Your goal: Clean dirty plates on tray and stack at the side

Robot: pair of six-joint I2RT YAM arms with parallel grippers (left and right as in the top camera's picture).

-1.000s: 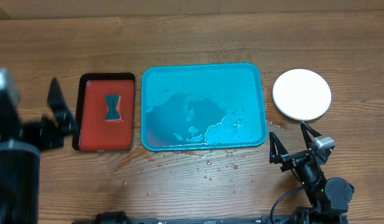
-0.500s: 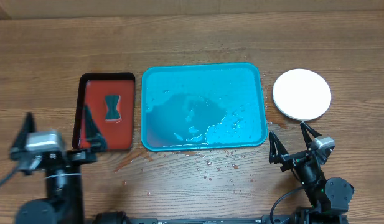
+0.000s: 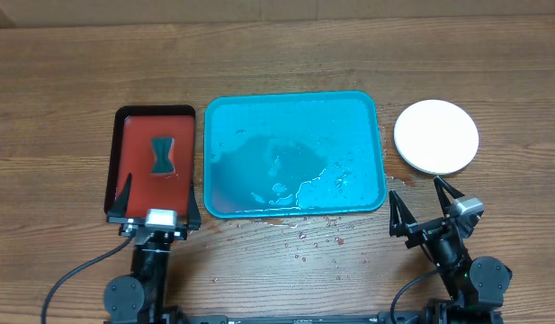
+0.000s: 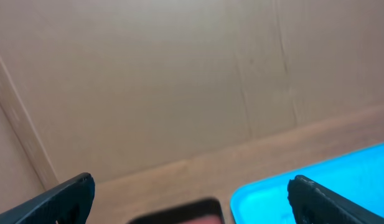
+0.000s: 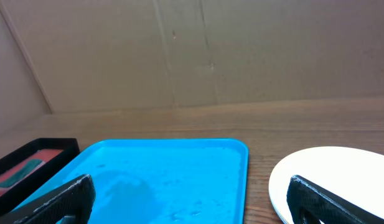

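From above, only a white plate (image 3: 436, 136) shows; whether others lie beneath it cannot be told. The left wrist view cuts off the tray (image 4: 266, 196) at its lower and right edges and shows only a sliver of the red tray (image 4: 179, 213).

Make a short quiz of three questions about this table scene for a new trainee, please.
1. True or false: the blue tray is dry.
2. Where does the white plate lie? A) on the blue tray B) on the table, right of the blue tray C) under the blue tray
3. Fill in: the left gripper and the right gripper both stand ___, holding nothing.

Key: 1 false, water lies in it; 2 B; 3 open.
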